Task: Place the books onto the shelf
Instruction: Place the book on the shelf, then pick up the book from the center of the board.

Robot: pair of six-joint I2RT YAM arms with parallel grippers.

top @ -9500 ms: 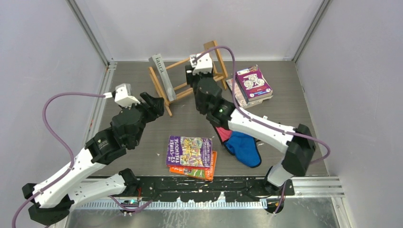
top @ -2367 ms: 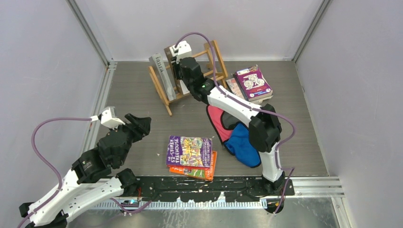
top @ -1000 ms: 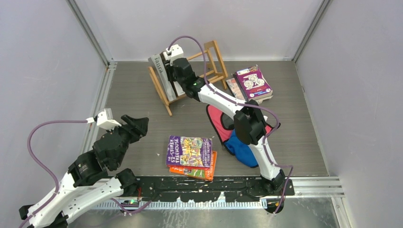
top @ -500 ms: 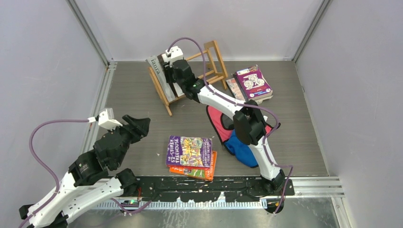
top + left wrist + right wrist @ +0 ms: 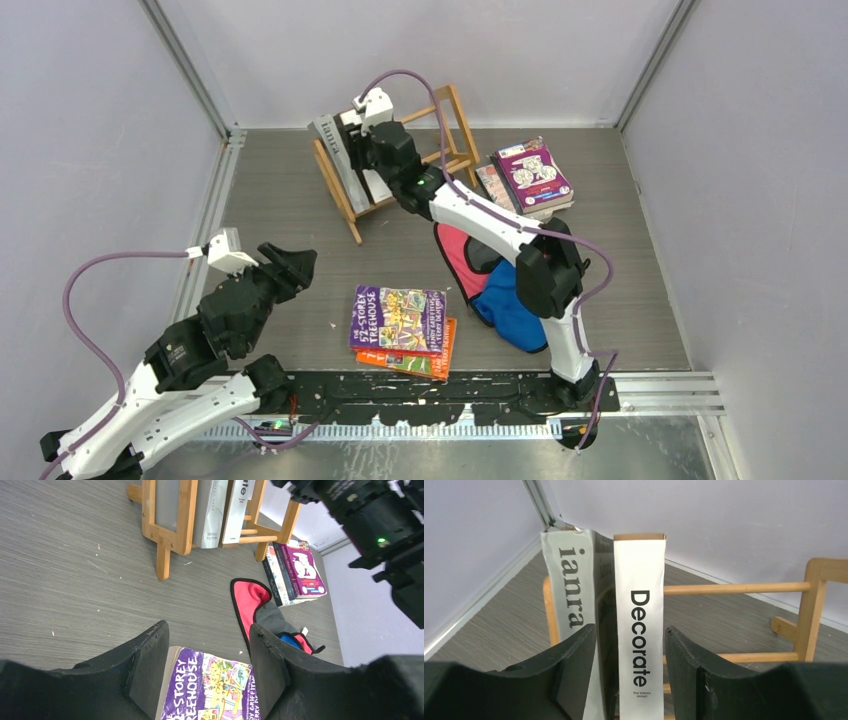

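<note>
I see Decorate [image 5: 640, 630], a white, square-edged book, standing upright in the light-wood slatted shelf [image 5: 734, 587] at the far side of the worktop [image 5: 75, 580], beside the grey book [image 5: 569, 595]. My right arm [image 5: 470, 215] stretches right out to it, right fingers [image 5: 569, 670] spread either side of its spine, not pinching. Left fingers [image 5: 145, 675] hang parted and empty, arm folded low, to the left of the purple paperback [image 5: 210, 690].

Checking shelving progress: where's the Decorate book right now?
In the right wrist view, the Decorate book stands at the left end of the shelf, right of the grey book, straddled by the right end effector.
</note>
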